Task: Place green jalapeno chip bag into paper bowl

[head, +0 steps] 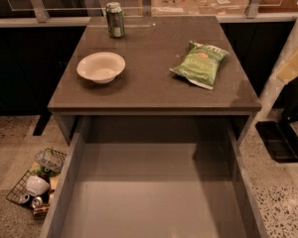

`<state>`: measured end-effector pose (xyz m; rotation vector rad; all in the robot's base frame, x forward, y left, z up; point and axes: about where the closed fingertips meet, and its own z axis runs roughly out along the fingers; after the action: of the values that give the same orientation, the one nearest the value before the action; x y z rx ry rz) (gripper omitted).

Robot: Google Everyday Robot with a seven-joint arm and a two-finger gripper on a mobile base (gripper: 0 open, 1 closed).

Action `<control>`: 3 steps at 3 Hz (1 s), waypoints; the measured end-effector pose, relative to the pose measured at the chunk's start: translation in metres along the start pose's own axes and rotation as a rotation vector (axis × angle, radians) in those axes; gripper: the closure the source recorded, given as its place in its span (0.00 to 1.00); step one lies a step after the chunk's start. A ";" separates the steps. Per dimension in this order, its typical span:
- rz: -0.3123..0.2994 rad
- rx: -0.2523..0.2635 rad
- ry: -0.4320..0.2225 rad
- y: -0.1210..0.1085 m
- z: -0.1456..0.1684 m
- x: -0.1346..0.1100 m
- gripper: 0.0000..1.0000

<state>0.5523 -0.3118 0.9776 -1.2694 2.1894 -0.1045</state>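
The green jalapeno chip bag (199, 64) lies flat on the right half of the grey table top (154, 90). The paper bowl (101, 66) sits upright on the left half, about a bowl's width from the bag, with nothing in it. My gripper is mostly out of view. Only part of its cream-coloured fingers shows at the right edge, beside the table and apart from the bag.
A green drink can (115, 20) stands at the table's back left. A wide grey drawer (154, 192) is pulled open below the front edge. A wire basket of clutter (37, 182) lies on the floor at left. A dark object (280, 140) sits on the floor at right.
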 end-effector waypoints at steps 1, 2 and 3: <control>0.119 0.104 -0.111 -0.055 0.027 -0.005 0.00; 0.290 0.152 -0.276 -0.091 0.059 -0.019 0.00; 0.317 0.197 -0.326 -0.106 0.061 -0.028 0.00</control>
<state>0.6765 -0.3326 0.9778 -0.7610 2.0089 0.0139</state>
